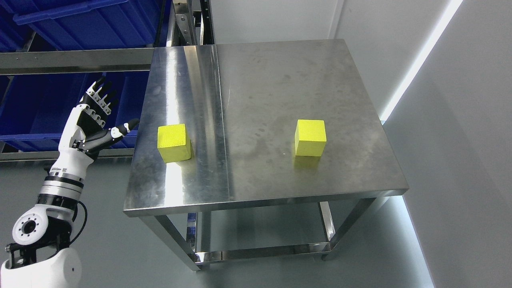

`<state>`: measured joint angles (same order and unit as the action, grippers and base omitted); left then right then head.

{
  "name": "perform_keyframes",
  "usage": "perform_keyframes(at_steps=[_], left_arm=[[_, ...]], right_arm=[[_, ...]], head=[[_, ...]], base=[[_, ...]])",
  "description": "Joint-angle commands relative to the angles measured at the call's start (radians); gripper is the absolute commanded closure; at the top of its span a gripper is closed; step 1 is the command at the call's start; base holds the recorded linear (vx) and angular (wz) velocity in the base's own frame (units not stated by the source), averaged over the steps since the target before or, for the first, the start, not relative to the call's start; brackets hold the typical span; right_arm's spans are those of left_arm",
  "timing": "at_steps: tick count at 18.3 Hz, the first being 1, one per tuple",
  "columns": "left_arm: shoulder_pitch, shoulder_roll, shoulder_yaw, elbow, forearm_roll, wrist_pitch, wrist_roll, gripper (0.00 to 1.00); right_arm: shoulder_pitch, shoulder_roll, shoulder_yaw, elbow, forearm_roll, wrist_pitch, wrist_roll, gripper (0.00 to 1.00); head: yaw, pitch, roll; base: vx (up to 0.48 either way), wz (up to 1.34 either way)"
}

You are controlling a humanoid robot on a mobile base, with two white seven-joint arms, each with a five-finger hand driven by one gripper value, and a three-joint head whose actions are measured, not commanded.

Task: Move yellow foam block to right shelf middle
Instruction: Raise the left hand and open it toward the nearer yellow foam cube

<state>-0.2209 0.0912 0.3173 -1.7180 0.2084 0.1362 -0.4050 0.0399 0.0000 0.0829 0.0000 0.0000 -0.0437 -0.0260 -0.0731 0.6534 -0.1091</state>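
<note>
Two yellow foam blocks rest on a steel table [260, 80]. One yellow block [173, 143] sits near the table's left edge; the other yellow block [310, 137] lies right of the middle. My left hand [102, 116] is raised beside the table's left edge, left of the nearer block and not touching it. Its fingers are spread and the thumb points toward the table, with nothing held. My right arm does not show.
A steel shelf rail [76, 61] with blue bins [60, 20] stands at the left, behind my left hand. A grey wall [460, 140] runs along the right side of the table. The floor lies below the table's lower frame [260, 252].
</note>
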Motion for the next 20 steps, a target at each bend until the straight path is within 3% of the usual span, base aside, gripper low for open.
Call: perform_keyframes(at_steps=[1,6,12,20], left_arm=[[0.001,0.013,0.034,-0.002,0.006,-0.007,-0.03,0.0],[0.008,0.031,0.095,-0.002,0.011,-0.13,-0.199,0.0],[0.053,0.117,0.236,0.0,0.011,-0.15,-0.474,0.0],[0.109,0.159,0.213,0.034,-0.016,-0.15,-0.518,0.01]], right_arm=[[0.0,-0.017,0.0,-0.017,0.009,-0.001,0.001,0.0],[0.0,-0.017,0.0,-0.017,0.008,-0.001,0.001,0.0],[0.0,-0.017,0.0,-0.017,0.009,-0.001,0.0,0.0],[0.0,-0.017,0.0,-0.017,0.008,-0.001,0.0,0.0]], head=[[0.0,0.0,0.0],[0.0,0.0,0.0],[0.0,0.0,0.0],[0.0,0.0,0.0]], base=[[0.0,0.0],[0.0,0.0],[0.0,0.0],[0.0,0.0]])
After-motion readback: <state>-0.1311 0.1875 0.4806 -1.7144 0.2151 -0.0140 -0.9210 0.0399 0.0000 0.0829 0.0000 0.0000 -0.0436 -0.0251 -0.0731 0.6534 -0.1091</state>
